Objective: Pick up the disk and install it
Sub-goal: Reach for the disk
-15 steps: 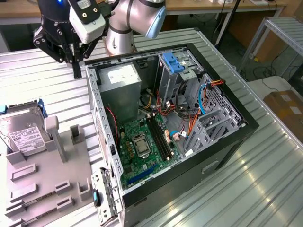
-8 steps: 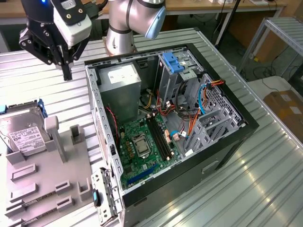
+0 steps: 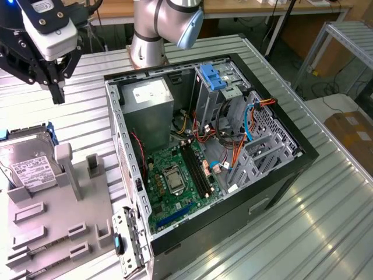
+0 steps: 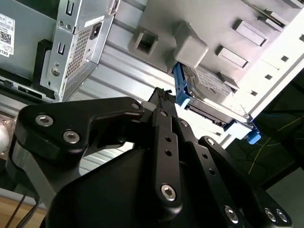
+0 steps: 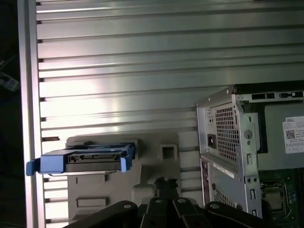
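Note:
The disk (image 3: 26, 164) is a silver-grey drive with a white label and blue rails. It leans in a grey holder plate (image 3: 55, 230) at the exterior view's left, and both wrist views catch it edge-on (image 4: 209, 90) (image 5: 88, 159). My black gripper (image 3: 58, 93) hangs in the air above the table, beyond the disk and apart from it. Its fingers look shut with nothing between them, and they show together in both wrist views (image 4: 161, 95) (image 5: 166, 182).
An open computer case (image 3: 291, 169) lies on the ribbed metal table (image 3: 338, 216), with a motherboard, cables, a grey power supply box (image 3: 148, 99) and a bare blue bracket (image 3: 213, 79) inside. The arm's base (image 3: 148, 41) stands behind the case. The holder plate carries several upright pegs.

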{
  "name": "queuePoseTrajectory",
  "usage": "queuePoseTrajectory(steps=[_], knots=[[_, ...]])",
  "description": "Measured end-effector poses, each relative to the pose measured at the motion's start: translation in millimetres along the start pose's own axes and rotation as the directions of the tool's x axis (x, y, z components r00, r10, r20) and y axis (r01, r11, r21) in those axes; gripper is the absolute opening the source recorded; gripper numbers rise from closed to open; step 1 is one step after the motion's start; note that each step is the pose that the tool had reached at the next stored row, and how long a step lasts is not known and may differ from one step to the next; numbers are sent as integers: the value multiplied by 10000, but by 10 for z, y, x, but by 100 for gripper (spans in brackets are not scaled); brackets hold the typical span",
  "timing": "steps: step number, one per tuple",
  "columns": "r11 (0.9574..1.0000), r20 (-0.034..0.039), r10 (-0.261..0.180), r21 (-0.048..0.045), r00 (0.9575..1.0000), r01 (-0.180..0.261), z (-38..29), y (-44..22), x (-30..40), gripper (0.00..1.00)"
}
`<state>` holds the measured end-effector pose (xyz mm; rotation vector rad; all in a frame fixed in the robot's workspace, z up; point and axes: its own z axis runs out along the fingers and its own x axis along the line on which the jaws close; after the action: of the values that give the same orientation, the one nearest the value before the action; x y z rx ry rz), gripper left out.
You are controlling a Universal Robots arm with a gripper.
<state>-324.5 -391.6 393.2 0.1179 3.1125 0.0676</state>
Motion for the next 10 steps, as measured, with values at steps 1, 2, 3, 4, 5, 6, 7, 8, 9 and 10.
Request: queuePoseTrajectory(steps=[1, 2, 3, 4, 5, 6, 7, 8, 9, 10], knots=[[10000, 1, 1, -1, 10000, -1, 0, 2, 38, 11], [10000, -2, 1, 1, 10000, -1, -2, 4, 86, 11], [10000, -1, 1, 1, 10000, -1, -3, 6, 136, 11], [10000, 1, 0, -1, 10000, 0, -3, 10, 203, 11], [10000, 0, 1, 0, 10000, -1, -5, 16, 264, 11], [10000, 0, 1, 0, 10000, -1, -5, 25, 298, 11], [10000, -1, 2, 1, 10000, -2, -6, 39, 339, 11], [10000, 0, -1, 0, 10000, 1, -6, 61, 410, 11], [10000, 0, 1, 0, 10000, -1, -6, 72, 453, 11], [10000, 0, 2, 0, 10000, -2, -6, 74, 478, 11]])
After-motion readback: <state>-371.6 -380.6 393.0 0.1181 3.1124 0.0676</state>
